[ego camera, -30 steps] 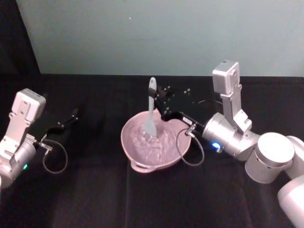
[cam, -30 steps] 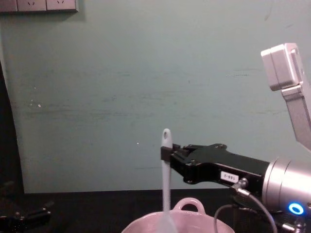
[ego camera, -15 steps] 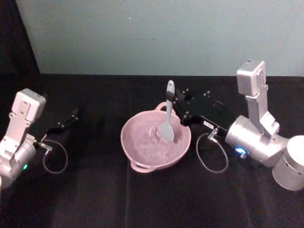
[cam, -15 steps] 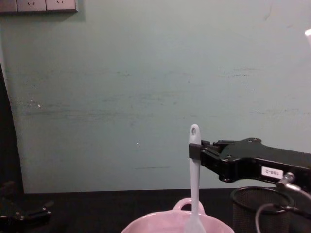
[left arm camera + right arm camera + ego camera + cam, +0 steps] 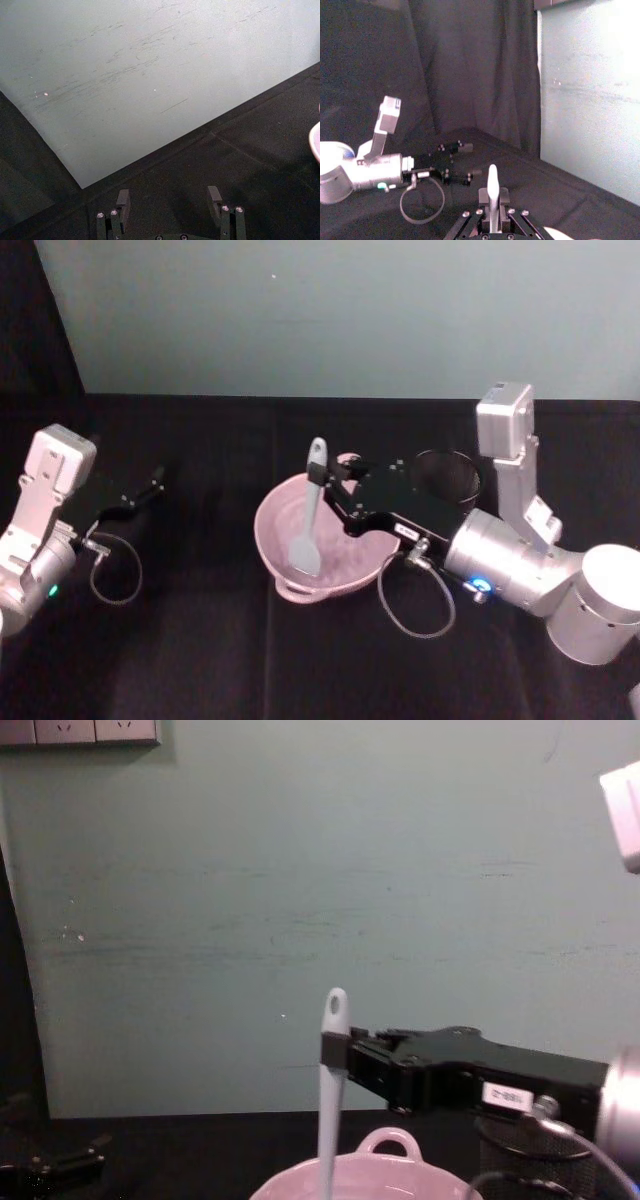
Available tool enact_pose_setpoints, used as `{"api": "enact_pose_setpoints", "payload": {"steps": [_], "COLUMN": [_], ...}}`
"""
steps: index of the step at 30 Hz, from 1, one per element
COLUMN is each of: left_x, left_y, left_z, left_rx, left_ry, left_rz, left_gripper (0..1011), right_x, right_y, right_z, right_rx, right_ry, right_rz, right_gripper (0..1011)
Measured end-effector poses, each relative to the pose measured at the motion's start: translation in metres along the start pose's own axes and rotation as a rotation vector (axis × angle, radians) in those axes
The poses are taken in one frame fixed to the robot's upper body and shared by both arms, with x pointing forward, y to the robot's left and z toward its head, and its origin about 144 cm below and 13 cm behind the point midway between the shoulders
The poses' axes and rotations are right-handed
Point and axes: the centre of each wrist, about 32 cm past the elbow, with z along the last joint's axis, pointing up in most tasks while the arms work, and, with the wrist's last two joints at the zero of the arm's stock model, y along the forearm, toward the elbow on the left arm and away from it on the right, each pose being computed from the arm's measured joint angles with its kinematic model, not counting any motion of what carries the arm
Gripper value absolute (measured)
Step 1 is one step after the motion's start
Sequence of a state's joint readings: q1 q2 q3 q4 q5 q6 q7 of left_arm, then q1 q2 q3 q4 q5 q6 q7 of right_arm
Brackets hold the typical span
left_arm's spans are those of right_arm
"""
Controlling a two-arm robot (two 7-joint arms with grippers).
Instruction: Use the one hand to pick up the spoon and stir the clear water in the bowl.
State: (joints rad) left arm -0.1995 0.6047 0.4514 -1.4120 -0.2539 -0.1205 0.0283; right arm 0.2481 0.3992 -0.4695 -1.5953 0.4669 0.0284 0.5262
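centre frame, the right gripper (image 5: pixel 322 478) clamps the spoon (image 5: pixel 308 525) by its handle, blade in the bowl (image 5: pixel 268 540); left gripper (image 5: pixel 150 485) parked mid-left, fingers apart.

Tabletop (image 5: pixel 200 650): covered in black cloth, wide, runs back to pale green wall (image 5: pixel 350 310); cloth meets wall in straight line.

Pink bowl (image 5: pixel 268 540): stands upright on cloth near middle of tabletop. Loop handle (image 5: pixel 296 591) on near rim; chest view shows second loop on far rim.

Black wire-mesh cup (image 5: pixel 466 490): upright on cloth, behind bowl and to its right, close by. Cannot tell whether cup and bowl touch.

Left wrist view: same black cloth, pink bowl edge at side.
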Motion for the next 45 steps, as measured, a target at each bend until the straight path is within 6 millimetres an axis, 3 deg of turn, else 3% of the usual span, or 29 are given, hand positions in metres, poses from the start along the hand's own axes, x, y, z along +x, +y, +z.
{"api": "enact_pose_setpoints", "payload": {"steps": [7,16,26,34,45], "left_x": [0.000,0.000,0.000,0.000,0.000], "left_y": [0.000,0.000,0.000,0.000,0.000], "left_z": [0.000,0.000,0.000,0.000,0.000], "left_rx": [0.000,0.000,0.000,0.000,0.000], "left_ry": [0.000,0.000,0.000,0.000,0.000], "left_rz": [0.000,0.000,0.000,0.000,0.000], "left_gripper": [1011,1011,1011,1011,1011], "right_x": [0.008,0.026,0.035,0.032,0.032], "right_y": [0.022,0.027,0.002,-0.024,-0.037], "right_z": [-0.006,-0.017,-0.009,0.020,0.046], "right_rx": [0.039,0.039,0.029,0.046,0.049], "right_ry": [-0.018,-0.079,-0.122,-0.013,0.130], "right_rz": [-0.041,-0.143,-0.200,-0.168,-0.151], "right_gripper": [114,114,114,114,114]}}
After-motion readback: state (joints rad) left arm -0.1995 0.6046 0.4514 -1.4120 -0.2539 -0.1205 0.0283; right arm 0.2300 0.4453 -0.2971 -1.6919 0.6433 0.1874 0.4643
